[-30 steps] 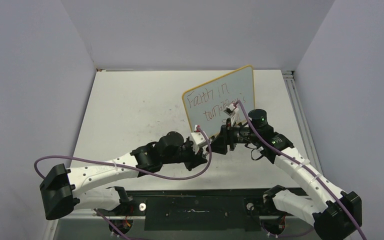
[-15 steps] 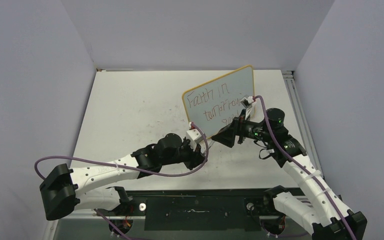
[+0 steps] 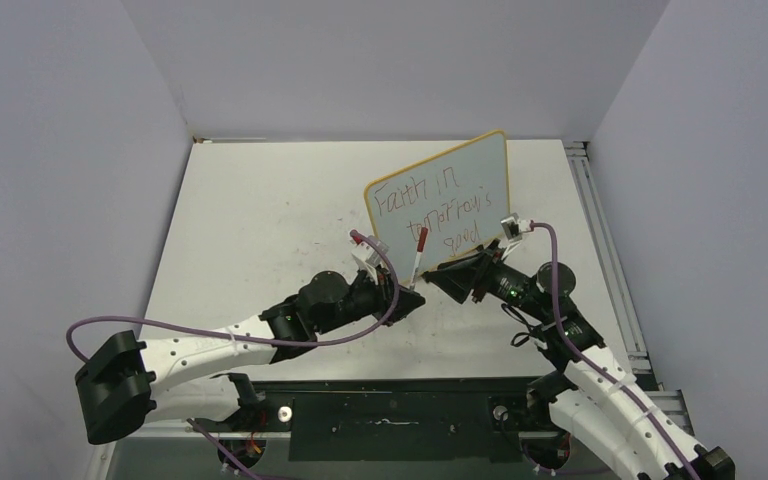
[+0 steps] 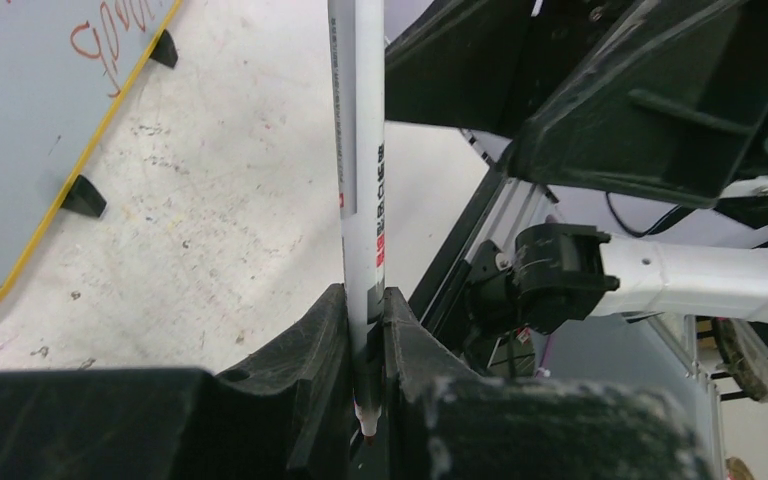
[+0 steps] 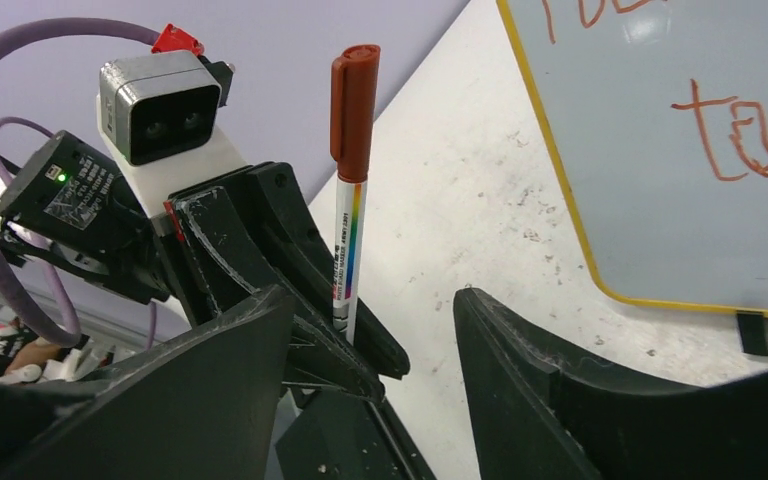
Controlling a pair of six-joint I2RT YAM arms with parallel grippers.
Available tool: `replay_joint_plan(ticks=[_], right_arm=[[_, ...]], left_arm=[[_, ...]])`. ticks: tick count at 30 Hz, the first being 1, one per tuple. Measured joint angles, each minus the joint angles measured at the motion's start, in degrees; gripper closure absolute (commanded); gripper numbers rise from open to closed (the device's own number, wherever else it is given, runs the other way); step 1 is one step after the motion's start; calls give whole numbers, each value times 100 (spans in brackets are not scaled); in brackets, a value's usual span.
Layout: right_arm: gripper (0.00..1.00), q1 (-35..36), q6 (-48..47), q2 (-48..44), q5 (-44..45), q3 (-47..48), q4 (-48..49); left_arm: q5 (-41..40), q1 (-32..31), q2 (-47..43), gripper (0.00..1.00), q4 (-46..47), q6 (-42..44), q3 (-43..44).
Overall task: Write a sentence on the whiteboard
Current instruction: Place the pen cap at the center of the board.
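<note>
At the near middle of the desk point(image 3: 260, 220), the left end effector point(image 3: 405, 292) pinches the bottom end of a marker point(image 3: 418, 255). Its jaws are pressed tight on the barrel. The marker's long axis stands close to upright, with its red cap point(image 3: 422, 234) on and uppermost.

Directly at 3 o'clock of the marker, the right end effector point(image 3: 442, 272) faces it with jaws spread and nothing in them. In the right wrist view the barrel stands ahead in the gap between the two fingers and touches neither.

At 12 to 1 o'clock of the marker, just behind both arms, the whiteboard point(image 3: 482, 162) stands on its feet on the desk. On it the sentence point(image 3: 435, 205) runs in three reddish lines, so the writing looks finished.

If the marker is to change hands, the right arm is already lined up. Its jaws would need to close across the upright barrel, above the left's pinch and below the cap.
</note>
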Motion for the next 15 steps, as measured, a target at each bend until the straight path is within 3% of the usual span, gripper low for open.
replay_joint_plan(ticks=[11, 15], right_arm=[[49, 662, 616, 605, 308, -72, 1130], [61, 946, 658, 837, 422, -72, 1276]], left_arm=[[-13, -24, -11, 100, 363, -348, -72], [-4, -28, -11, 100, 444, -409, -74]])
